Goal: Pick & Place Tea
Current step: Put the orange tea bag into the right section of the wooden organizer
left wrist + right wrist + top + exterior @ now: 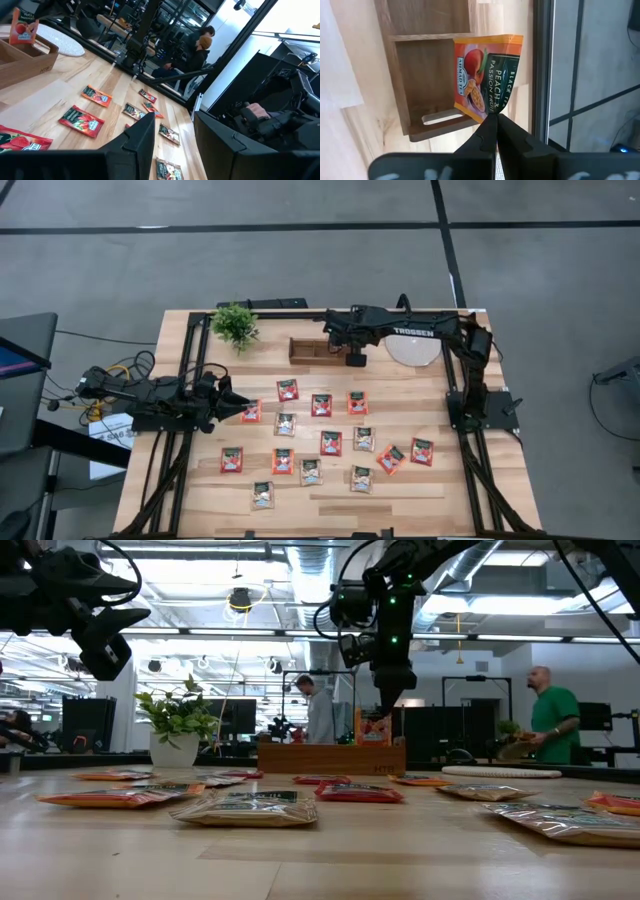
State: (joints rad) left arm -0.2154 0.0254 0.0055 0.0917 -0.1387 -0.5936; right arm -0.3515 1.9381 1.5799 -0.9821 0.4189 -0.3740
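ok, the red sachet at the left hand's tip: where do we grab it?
Probably top-down, pinching its edge nearest the hand: the red sachet lies flat on the table at the open left hand, with no neighbour touching. The right hand is busy, shut on an orange sachet over the tray.

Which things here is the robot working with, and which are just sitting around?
For the job:
- orange tea sachet, pinched by the right gripper
- loose tea sachets on the table
- wooden tray below it

Just lying about:
- potted plant
- round pale disc
- left gripper, waiting
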